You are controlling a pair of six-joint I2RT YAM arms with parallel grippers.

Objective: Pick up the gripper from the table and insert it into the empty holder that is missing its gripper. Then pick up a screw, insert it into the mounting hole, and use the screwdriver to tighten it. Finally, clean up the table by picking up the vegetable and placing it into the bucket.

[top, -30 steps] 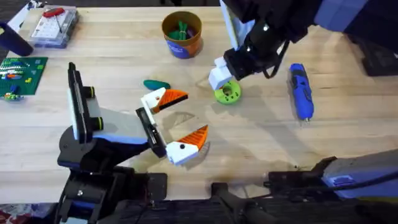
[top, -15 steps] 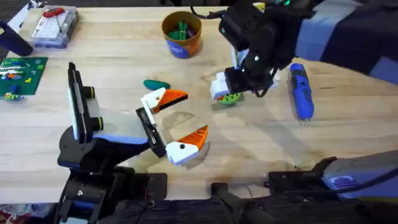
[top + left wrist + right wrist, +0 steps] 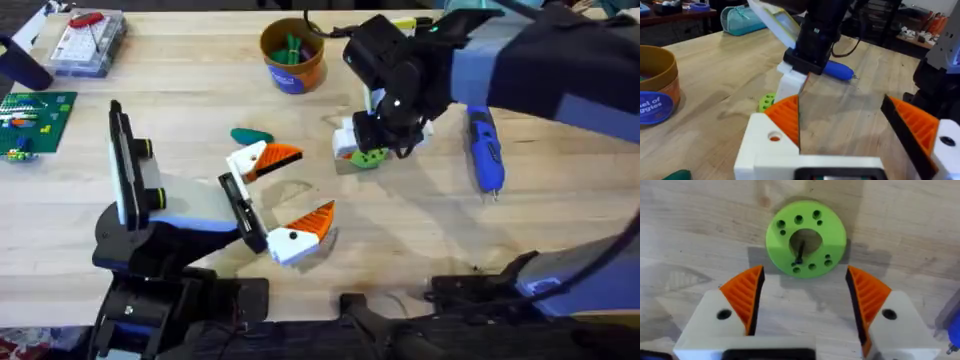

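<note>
- Jaws of our right gripper (image 3: 802, 307) stood open just above the green disc (image 3: 805, 237) on the table (image 3: 420, 230).
- Our left gripper (image 3: 288, 197) rested open near the vegetable (image 3: 251, 136).

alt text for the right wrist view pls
A lime-green round plastic disc with small holes around a large centre opening lies on the pale wooden table, a short dark screw resting in that opening. The right gripper hovers open, its white fingers with orange ribbed pads just short of the disc.

Arms black with blue panels; fingers (image 3: 742, 299) white (orange ribbed pads).
</note>
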